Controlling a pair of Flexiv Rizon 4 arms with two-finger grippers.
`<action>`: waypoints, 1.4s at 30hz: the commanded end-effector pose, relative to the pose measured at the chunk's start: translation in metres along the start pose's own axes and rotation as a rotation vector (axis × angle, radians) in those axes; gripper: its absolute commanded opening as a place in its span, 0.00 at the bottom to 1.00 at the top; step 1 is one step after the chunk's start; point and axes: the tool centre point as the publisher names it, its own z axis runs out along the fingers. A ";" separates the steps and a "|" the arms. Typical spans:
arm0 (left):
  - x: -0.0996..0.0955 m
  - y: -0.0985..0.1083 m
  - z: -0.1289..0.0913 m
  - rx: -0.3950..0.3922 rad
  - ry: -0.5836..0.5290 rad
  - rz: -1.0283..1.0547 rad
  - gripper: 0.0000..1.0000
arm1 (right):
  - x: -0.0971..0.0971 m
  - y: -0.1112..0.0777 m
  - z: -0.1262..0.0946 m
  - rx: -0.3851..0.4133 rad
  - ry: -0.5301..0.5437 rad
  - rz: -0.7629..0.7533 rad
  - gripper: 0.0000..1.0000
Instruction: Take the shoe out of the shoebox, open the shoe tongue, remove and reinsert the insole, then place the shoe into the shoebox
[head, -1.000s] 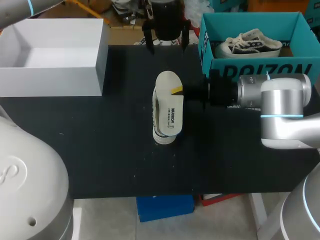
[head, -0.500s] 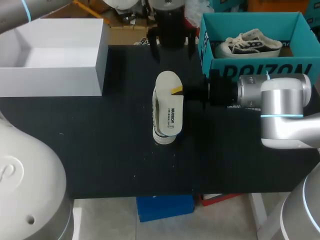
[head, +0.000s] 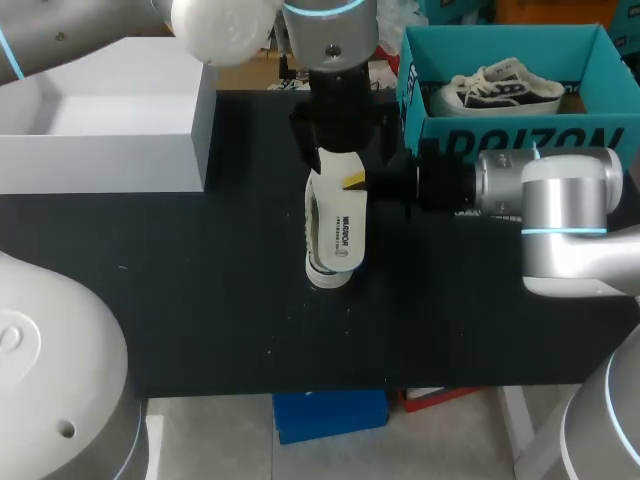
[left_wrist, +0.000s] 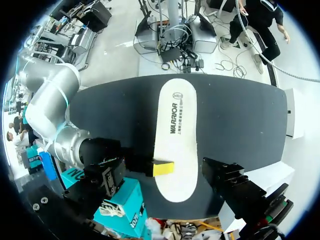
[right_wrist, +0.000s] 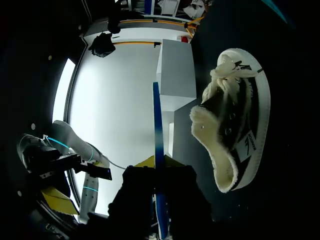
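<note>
teal shoebox (head: 505, 138): far right of the table. shoe (right_wrist: 235, 130): outside the box, upright on the table, mouth open. insole (left_wrist: 175, 135): out of the shoe, held flat just above it. right gripper (head: 356, 182): clamped on the insole's side edge. left gripper (head: 342, 140): spread wide over its far end. we judge the insole light, thin and floppy; grip the rim and support both ends.

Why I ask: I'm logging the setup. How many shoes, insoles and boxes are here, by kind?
Shoes: 2, the shoe in the teal box and the shoe on the table.
Insoles: 1, the insole.
Boxes: 2, the teal box and the white box.
Total: 5.
</note>
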 end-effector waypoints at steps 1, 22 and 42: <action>0.004 -0.026 0.003 -0.064 -0.014 0.002 1.00 | 0.000 0.000 0.000 0.000 -0.002 0.001 0.00; 0.037 -0.063 -0.009 -0.138 -0.629 -0.085 1.00 | 0.000 0.000 0.000 0.000 -0.002 0.001 0.00; 0.065 -0.050 -0.001 -0.217 -1.378 -0.084 1.00 | 0.000 0.000 0.000 0.000 -0.002 0.001 0.00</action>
